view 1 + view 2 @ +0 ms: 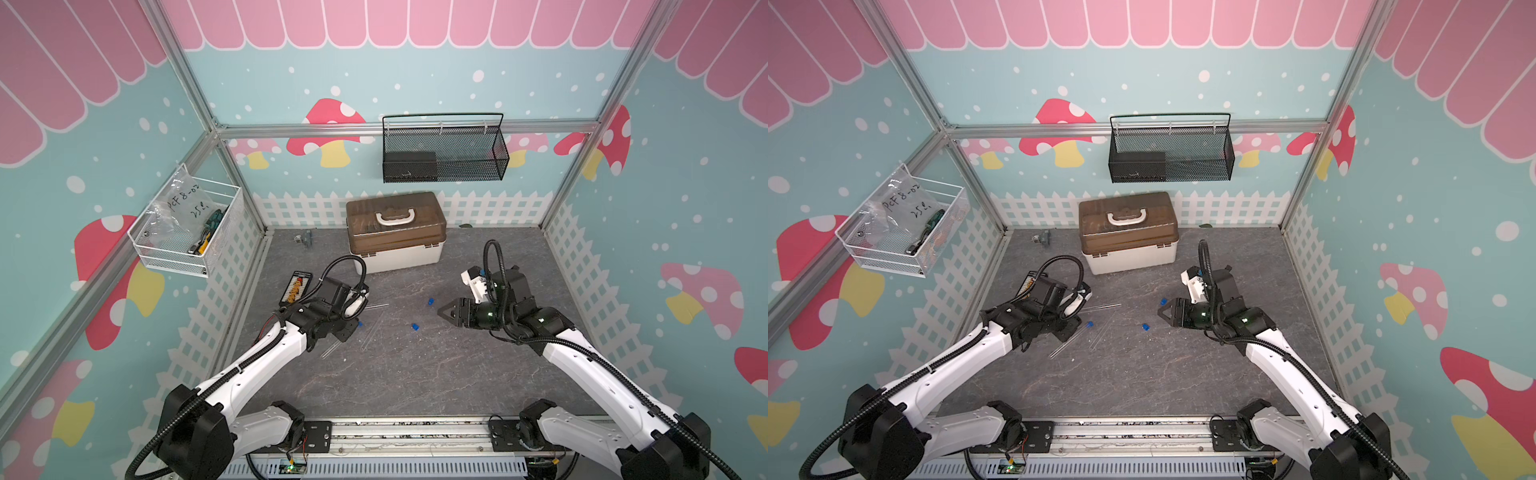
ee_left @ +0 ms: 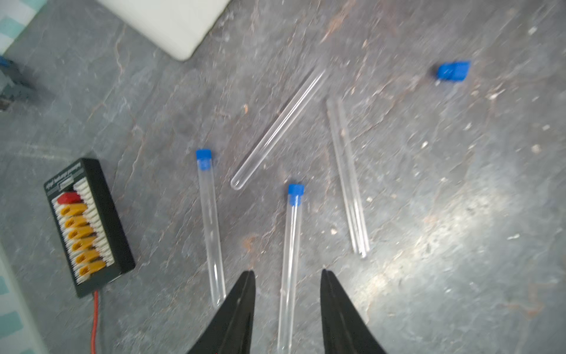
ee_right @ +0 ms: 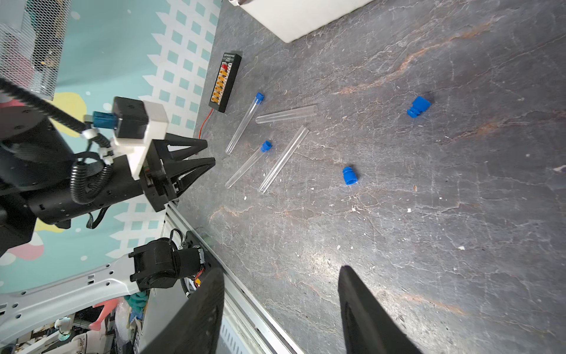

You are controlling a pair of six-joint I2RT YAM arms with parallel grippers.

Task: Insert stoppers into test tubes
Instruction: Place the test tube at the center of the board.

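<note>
Four clear test tubes lie on the grey floor in the left wrist view. Two carry blue stoppers: one tube (image 2: 209, 230) to the side, and one tube (image 2: 291, 260) below my left gripper (image 2: 288, 272). That gripper is open. The other two tubes (image 2: 278, 128) (image 2: 347, 177) are unstoppered. Two loose stoppers (image 1: 431, 301) (image 1: 414, 327) rest in mid-floor. My right gripper (image 1: 441, 311) hovers just right of them, open and empty; its jaws (image 3: 281, 269) stand wide apart.
A black board with yellow connectors (image 2: 88, 226) lies left of the tubes. A brown-lidded toolbox (image 1: 397, 230) stands at the back. A black mesh basket (image 1: 444, 149) hangs on the back wall and a white wire basket (image 1: 187, 228) on the left wall.
</note>
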